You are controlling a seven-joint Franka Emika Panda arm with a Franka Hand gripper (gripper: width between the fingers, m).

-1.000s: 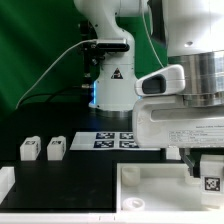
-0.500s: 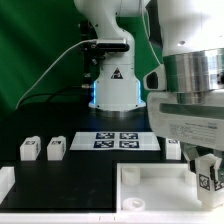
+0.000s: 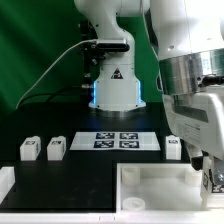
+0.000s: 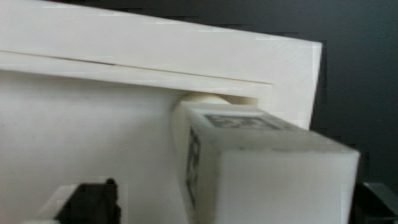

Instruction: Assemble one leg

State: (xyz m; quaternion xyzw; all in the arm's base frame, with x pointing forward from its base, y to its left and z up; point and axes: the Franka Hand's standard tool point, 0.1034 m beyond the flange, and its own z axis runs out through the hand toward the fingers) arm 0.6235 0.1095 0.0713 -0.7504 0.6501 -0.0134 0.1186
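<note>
My gripper [image 3: 211, 172] is open around a leg [image 4: 263, 165], a stubby white block with a black-and-white marker. The leg stands in a corner socket at the right end of the white tray-like tabletop [image 3: 150, 190]. In the wrist view my gripper [image 4: 231, 208] has the leg between its jaws, and a black finger [image 4: 89, 200] shows on each side of it. The leg's far end meets a corner socket [image 4: 210, 98] of the tabletop [image 4: 107, 120]. In the exterior view the leg [image 3: 214, 181] is mostly hidden by the hand.
Two loose legs [image 3: 30, 149] [image 3: 56, 148] stand at the exterior view's left. A third [image 3: 173, 148] stands behind the tabletop near the hand. The marker board [image 3: 115, 140] lies before the robot base [image 3: 112, 85]. A white block [image 3: 5, 183] sits at the far left.
The gripper has turned about the leg, which has stayed at the tabletop's right end. The loose legs have not moved.
</note>
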